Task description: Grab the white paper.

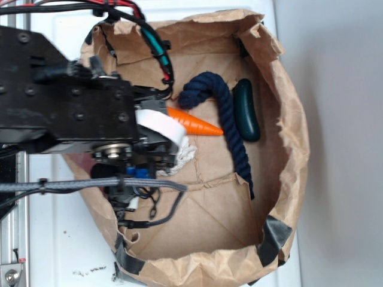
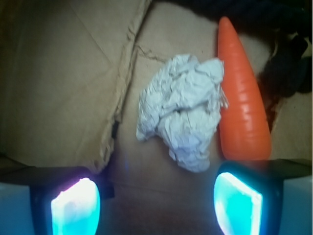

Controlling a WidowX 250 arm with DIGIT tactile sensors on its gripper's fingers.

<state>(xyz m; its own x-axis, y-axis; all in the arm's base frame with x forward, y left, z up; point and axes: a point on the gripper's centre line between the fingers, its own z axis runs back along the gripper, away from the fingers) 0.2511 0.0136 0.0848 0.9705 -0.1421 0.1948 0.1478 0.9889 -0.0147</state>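
Hovering with its pads spread wide, the tool (image 2: pixel 156 200) hangs over the white paper (image 2: pixel 182 113), which lies on the brown bag's floor (image 2: pixel 63 73) touching the carrot (image 2: pixel 243 93) (a close neighbour). Closing off-centre could pinch the carrot too.

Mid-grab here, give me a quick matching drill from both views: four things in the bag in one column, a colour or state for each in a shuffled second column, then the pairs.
Things:
1. white paper
2. carrot
3. rope
4. end effector

Descriptions:
A. dark blue, curved along the bag floor
B. open, pads glowing cyan, holding nothing
C. crumpled into a lumpy wad
D. smooth orange, tapering to a point

Pairs: 1-C, 2-D, 3-A, 4-B

In the wrist view the paper lies against the carrot, ahead of the open end effector.
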